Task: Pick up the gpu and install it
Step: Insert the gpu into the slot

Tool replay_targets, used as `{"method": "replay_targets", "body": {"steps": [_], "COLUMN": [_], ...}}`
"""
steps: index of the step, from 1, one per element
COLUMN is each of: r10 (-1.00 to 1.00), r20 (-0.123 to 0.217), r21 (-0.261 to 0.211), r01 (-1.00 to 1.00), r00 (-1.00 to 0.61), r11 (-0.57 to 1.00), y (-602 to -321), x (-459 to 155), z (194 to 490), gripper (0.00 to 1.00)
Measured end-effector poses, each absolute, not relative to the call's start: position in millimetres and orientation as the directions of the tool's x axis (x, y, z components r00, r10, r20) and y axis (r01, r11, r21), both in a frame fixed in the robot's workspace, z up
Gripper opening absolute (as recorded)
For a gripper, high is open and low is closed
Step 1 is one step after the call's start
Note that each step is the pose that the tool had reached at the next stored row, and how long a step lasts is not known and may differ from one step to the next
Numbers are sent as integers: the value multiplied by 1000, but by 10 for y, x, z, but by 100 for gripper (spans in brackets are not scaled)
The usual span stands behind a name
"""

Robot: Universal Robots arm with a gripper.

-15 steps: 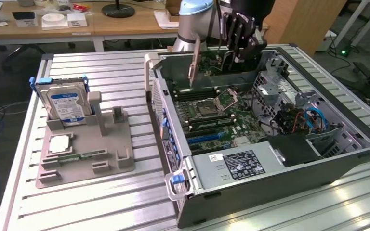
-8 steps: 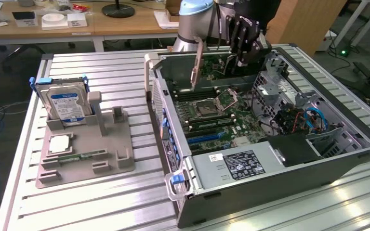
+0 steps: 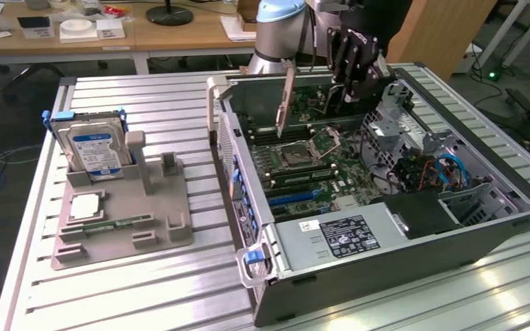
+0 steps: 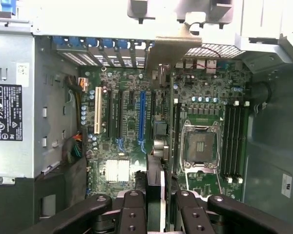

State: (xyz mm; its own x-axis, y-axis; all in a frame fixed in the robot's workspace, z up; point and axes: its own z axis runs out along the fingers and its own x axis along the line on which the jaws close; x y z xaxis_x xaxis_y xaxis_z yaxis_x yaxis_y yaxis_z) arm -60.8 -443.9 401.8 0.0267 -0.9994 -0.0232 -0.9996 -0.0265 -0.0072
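The gpu (image 3: 286, 102) hangs edge-down over the far part of the open computer case (image 3: 486, 231), slightly tilted. Its pale metal end points toward the case wall on the exterior view's left. The hand (image 4: 158, 200) is narrow, its two fingers (image 4: 133, 207) pinching the thin board from both sides. In the wrist view the card runs edge-on away from the camera, and its bracket reaches the row of rear slot openings.

Below it lies the motherboard (image 3: 339, 169), with a long blue slot (image 4: 141, 117) and a white slot (image 4: 97, 111) beside each other. The card's edge sits to one side of the blue slot rather than over it.

Seating looks like the step in hand. It would go best with the board squared upright, the contact edge lined up along one slot, the bracket matched to its opening, and the push straight and even.

Well apart on the bench (image 3: 136, 300), toward the exterior view's left, a hard drive (image 3: 96, 152) stands in a grey holder (image 3: 159, 238).
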Motion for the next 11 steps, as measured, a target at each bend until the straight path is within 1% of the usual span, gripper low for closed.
{"method": "replay_targets", "body": {"steps": [11], "r10": [-999], "r20": [-23], "r21": [-7], "r01": [-999], "r00": [33], "r11": [-33], "y": [-4460], "x": [-608], "z": [3823], "gripper": [27]}}
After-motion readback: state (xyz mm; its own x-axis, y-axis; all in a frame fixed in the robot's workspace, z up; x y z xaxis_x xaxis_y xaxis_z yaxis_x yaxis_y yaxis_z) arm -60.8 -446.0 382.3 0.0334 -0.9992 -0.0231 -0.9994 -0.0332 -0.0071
